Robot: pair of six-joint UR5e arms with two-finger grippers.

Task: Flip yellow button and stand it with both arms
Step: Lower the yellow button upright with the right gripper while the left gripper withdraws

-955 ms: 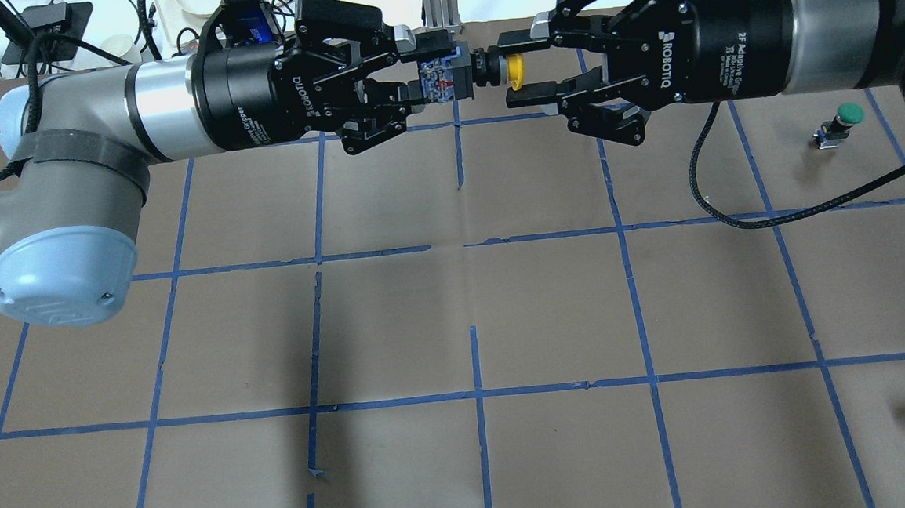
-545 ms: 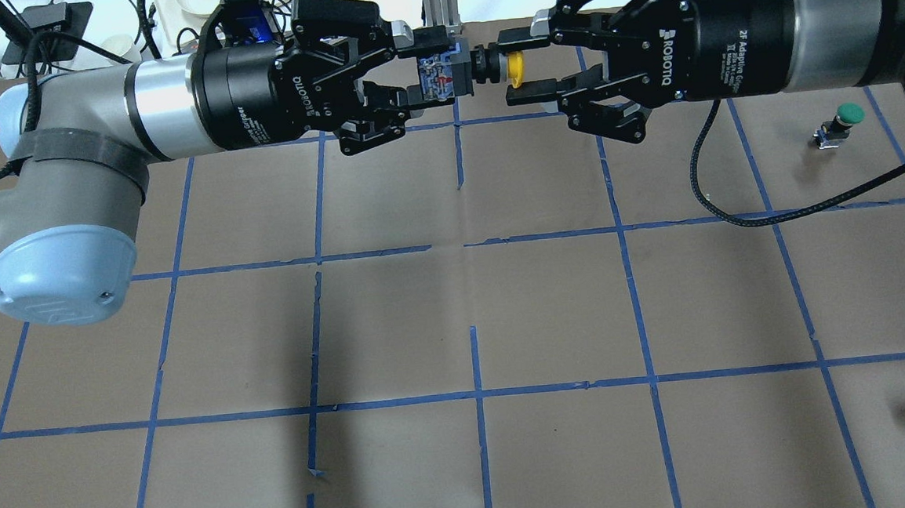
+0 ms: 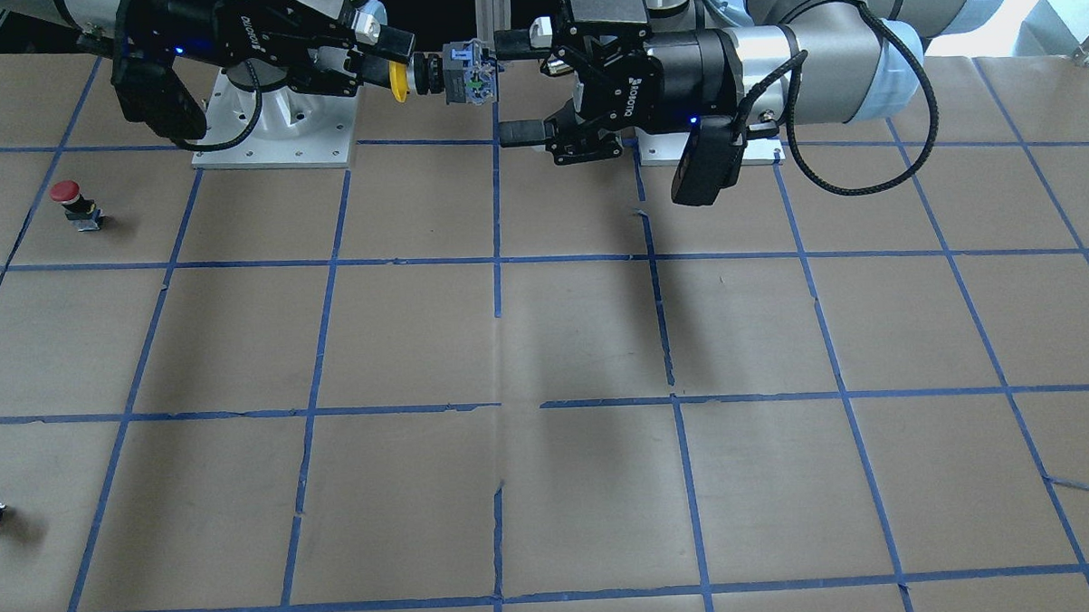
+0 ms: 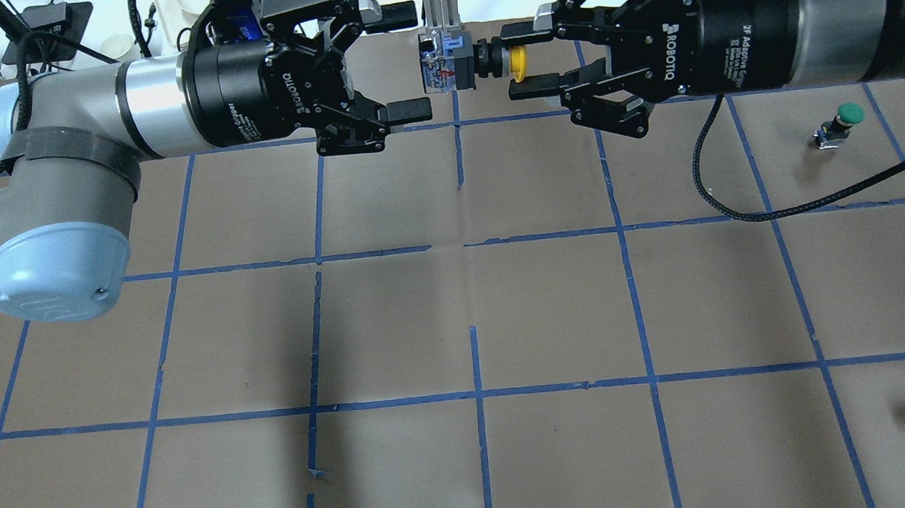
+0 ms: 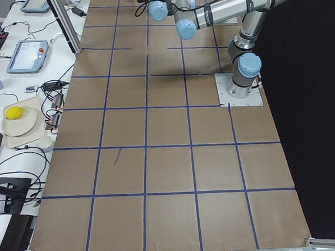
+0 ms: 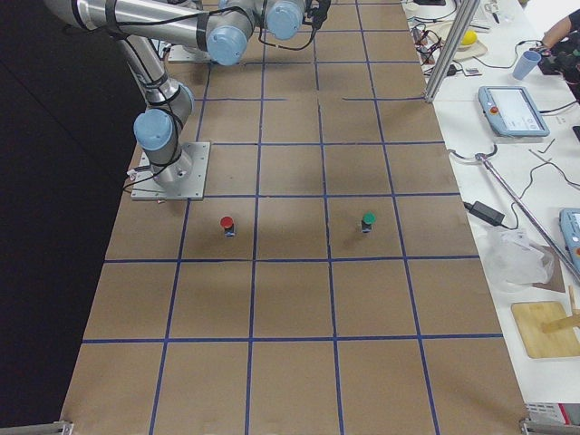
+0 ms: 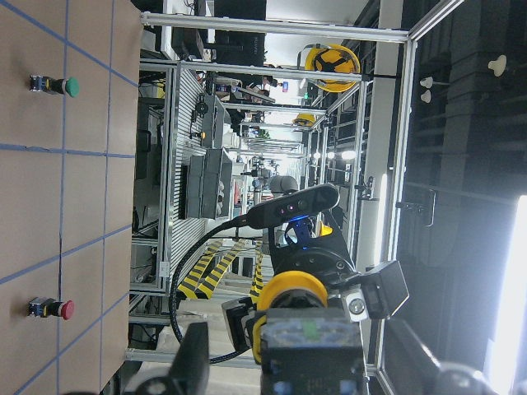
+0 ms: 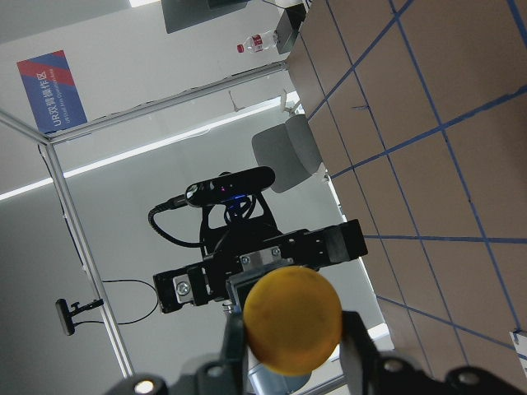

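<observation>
Midair, right gripper (image 4: 518,61) clamps yellow button (image 4: 458,63), left gripper (image 4: 412,60) gapes; green button (image 4: 837,125) seemingly upright.

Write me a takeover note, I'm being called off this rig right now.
Right gripper: shut on the small yellow mushroom-capped push-button near its cap, holding it sideways in the air above the brown blue-taped table.
Left gripper: open, fingers spread clear of the button.
Done: button lifted, in the right gripper alone.
Left: turn it upright, stand it on the table.
</observation>
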